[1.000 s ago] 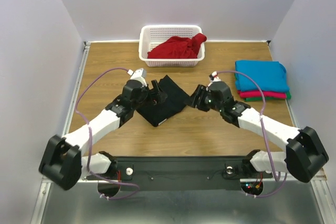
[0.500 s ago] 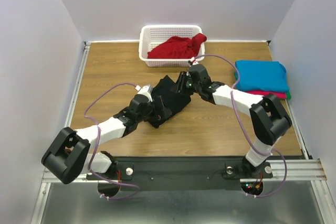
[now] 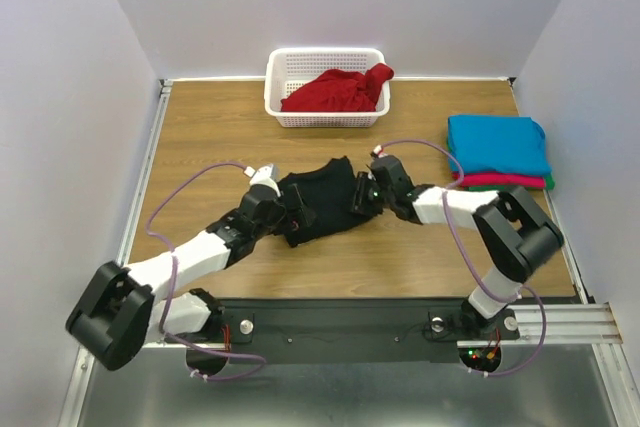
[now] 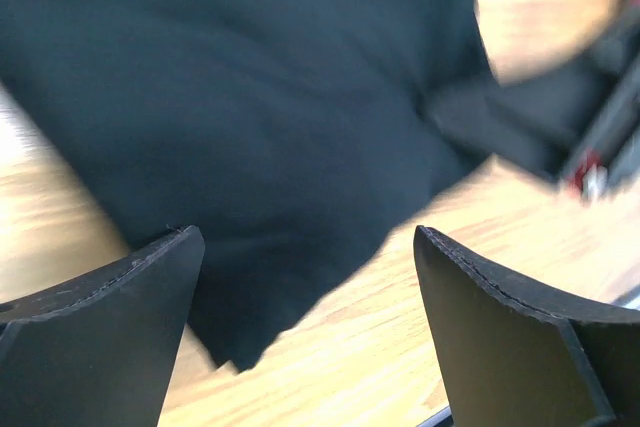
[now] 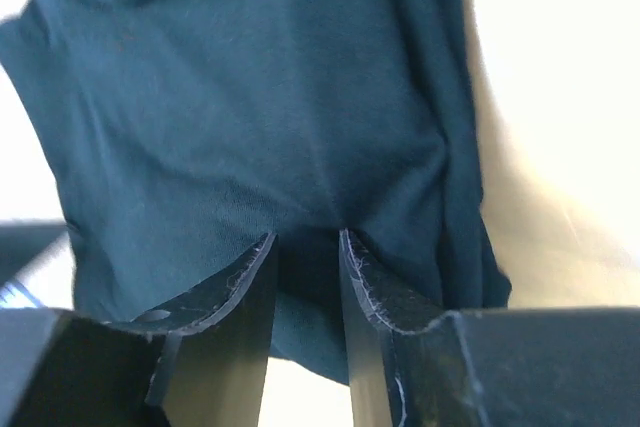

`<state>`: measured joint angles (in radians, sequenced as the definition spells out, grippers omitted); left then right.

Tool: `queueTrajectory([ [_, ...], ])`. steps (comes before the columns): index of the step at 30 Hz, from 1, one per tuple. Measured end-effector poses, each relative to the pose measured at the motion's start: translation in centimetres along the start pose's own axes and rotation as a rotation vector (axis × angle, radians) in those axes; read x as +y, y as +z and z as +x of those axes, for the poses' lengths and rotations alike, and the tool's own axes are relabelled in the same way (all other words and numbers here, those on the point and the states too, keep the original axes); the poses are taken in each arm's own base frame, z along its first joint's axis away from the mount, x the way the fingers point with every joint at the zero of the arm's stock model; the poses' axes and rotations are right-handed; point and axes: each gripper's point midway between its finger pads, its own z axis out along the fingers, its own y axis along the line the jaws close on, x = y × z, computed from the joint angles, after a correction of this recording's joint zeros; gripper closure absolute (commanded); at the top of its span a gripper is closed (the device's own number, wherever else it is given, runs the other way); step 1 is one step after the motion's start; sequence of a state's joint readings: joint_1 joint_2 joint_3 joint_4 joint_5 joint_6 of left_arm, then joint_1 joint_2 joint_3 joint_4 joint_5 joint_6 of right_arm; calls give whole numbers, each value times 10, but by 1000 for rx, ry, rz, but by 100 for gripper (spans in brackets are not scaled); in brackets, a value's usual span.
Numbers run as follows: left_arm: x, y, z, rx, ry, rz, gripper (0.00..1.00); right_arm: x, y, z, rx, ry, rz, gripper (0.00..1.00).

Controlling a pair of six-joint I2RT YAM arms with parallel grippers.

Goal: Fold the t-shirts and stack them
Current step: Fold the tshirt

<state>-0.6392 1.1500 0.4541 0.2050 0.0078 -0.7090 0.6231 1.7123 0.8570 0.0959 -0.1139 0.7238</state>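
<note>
The black t-shirt [image 3: 320,197] lies bunched in the middle of the table. It fills the left wrist view [image 4: 250,97] and the right wrist view [image 5: 270,97]. My right gripper [image 3: 362,193] is shut on the shirt's right edge, with cloth pinched between its fingers [image 5: 305,247]. My left gripper [image 3: 293,209] is open at the shirt's left side, its fingers [image 4: 120,297] spread over the shirt's lower edge and bare wood. A red t-shirt [image 3: 338,89] lies in the white basket [image 3: 285,117]. Folded turquoise-blue [image 3: 497,144], pink-red [image 3: 495,180] and green shirts are stacked at the right.
The white lattice basket stands at the table's back edge. The folded stack sits near the right edge of the wooden table [image 3: 200,137]. Grey walls enclose the table on three sides. Purple cables loop from both wrists.
My right gripper has pulled the black shirt's far right part forward and to the right. My left gripper has moved slightly back and left along the shirt's left side.
</note>
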Motion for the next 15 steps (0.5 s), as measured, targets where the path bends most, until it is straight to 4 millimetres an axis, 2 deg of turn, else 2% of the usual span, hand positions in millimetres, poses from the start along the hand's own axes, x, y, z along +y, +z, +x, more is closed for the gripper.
queueTrajectory([
  [1,1,-4,-4,-17,-6,-11,2,-7,-10,10,7,11,7,56],
  [4,2,-18,-23,-92,-26,-33,2,-16,-37,24,6,17,8,52],
  [7,12,-24,-48,-154,-64,-81,2,-12,-59,22,-15,11,-6,35],
  [8,17,-24,-56,-172,-79,-100,2,-4,-68,12,-52,4,-28,27],
  [11,34,-19,-72,-194,-118,-138,2,11,-81,-14,-140,-16,-44,24],
  [13,40,-12,-70,-172,-128,-146,5,16,-84,-30,-182,-24,-30,24],
  [15,45,1,-59,-116,-125,-149,10,16,-82,-47,-221,-30,5,24],
])
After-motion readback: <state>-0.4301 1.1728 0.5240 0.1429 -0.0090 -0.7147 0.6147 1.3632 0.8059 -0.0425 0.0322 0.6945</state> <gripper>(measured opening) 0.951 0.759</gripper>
